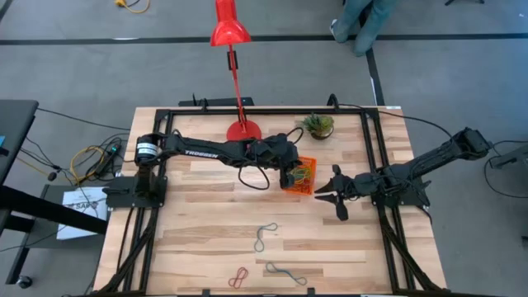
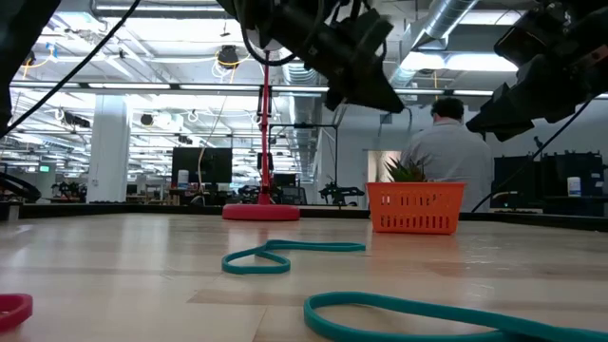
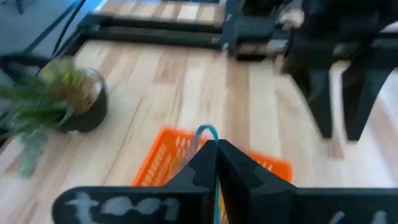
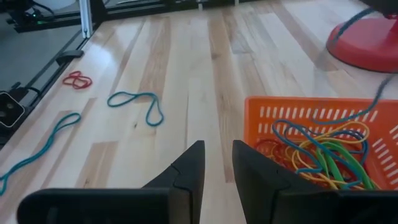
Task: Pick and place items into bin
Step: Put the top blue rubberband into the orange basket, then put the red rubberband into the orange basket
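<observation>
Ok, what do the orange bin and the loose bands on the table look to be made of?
The bin looks like moulded plastic: uniform bright orange, thin slotted walls. The bands, such as the teal one and the red one on the table, look like rubber or a similar elastic material: thin, matte loops lying limp in uneven curves. The pictures cannot confirm the exact material.

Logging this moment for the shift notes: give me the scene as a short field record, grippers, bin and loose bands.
left gripper: over the orange bin, shut on a teal band
right gripper: beside the bin, open, holding nothing
bin contents: tangle of coloured bands
loose on table: two teal bands, one red band
other: potted plant, red lamp
</observation>
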